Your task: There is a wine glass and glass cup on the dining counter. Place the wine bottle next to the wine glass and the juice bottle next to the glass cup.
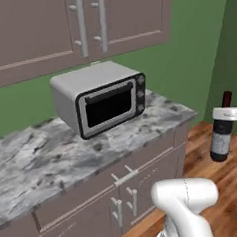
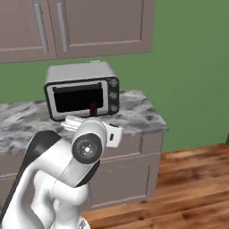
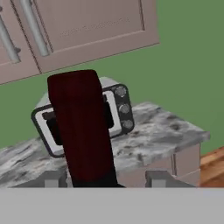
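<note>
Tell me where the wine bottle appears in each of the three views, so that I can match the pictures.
Left base view: the wine bottle hangs at the right edge, held at its neck, above the wood floor.
Right base view: just its dark red neck sticks up behind the arm, in front of the oven door.
Hand view: the red neck rises large from bottom centre, between the jaws.
Shared landmark: the toaster oven on the marble worktop.

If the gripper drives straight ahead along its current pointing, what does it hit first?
Likely the toaster oven on the marble worktop: the hand view looks straight at it past the held wine bottle. Depth is unclear.
</note>
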Controlling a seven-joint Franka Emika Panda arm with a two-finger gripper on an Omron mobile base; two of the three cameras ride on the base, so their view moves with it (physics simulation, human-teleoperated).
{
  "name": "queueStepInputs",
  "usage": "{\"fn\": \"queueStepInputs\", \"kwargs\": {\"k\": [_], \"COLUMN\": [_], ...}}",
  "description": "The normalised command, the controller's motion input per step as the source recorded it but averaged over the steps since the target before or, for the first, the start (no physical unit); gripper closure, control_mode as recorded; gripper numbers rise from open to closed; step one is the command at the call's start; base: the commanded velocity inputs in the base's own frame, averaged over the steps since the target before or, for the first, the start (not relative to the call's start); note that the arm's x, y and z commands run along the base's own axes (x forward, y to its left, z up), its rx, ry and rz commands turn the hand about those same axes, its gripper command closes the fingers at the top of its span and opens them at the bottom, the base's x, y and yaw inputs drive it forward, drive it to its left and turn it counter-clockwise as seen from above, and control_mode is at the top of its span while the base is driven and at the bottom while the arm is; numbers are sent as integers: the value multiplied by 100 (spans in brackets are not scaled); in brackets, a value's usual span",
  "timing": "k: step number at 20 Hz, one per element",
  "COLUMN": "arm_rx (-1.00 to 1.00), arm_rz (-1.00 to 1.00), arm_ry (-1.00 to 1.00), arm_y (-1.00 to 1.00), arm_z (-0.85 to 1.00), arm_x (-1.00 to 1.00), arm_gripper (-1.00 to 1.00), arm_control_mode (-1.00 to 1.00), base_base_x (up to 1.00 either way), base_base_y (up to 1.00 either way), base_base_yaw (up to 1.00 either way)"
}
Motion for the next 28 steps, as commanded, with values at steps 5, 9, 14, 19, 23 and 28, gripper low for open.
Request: {"fn": "queueStepInputs", "kwargs": {"k": [5, 9, 14, 19, 23, 28], "arm_rx": [0, 0, 0, 0, 0, 0], "arm_rz": [0, 0, 0, 0, 0, 0], "arm_ry": [0, 0, 0, 0, 0, 0], "arm_y": [0, 0, 0, 0, 0, 0], "arm_z": [0, 0, 0, 0, 0, 0], "arm_x": [0, 0, 0, 0, 0, 0], "arm_gripper": [100, 100, 100, 100, 100, 100], "arm_control_mode": [100, 100, 100, 100, 100, 100], "base_base_x": [0, 0, 0, 1, 48, 87], "base_base_y": [6, 6, 6, 1, -1, 0], "base_base_yaw": [-98, -98, -98, -89, -46, -11]}}
